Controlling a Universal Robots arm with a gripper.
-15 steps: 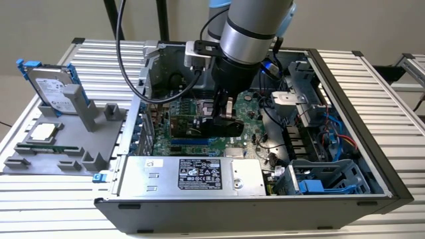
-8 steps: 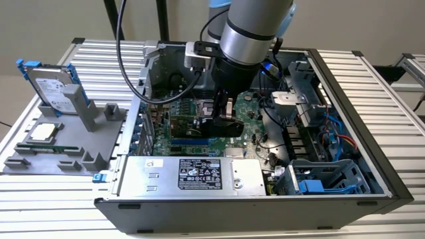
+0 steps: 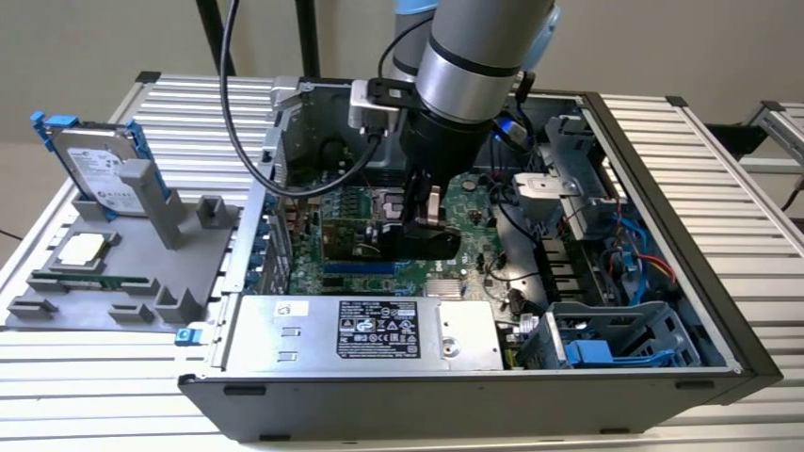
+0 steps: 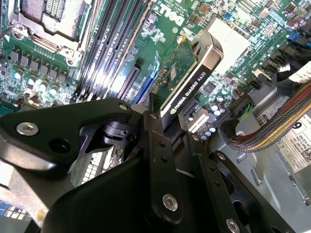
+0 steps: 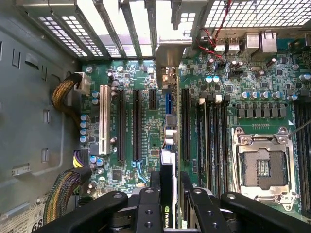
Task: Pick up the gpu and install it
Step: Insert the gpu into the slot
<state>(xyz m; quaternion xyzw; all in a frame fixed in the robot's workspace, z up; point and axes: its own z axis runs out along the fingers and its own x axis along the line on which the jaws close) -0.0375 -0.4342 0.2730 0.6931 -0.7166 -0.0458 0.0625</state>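
The hand [image 5: 167, 194] is clamped on the gpu [image 5: 167, 167], holding it edge-down just above the motherboard [image 5: 146, 121] inside the open computer case [image 3: 653, 311].

Arm reaches down from above, wrist near vertical in the exterior view, grey wrist body with the black claw [image 3: 421, 221] below it. Claw fingers [image 4: 160, 160] point downward and are closed in on a thin card held edge-on between them; both wrist views show the black finger links flanking the card's edge
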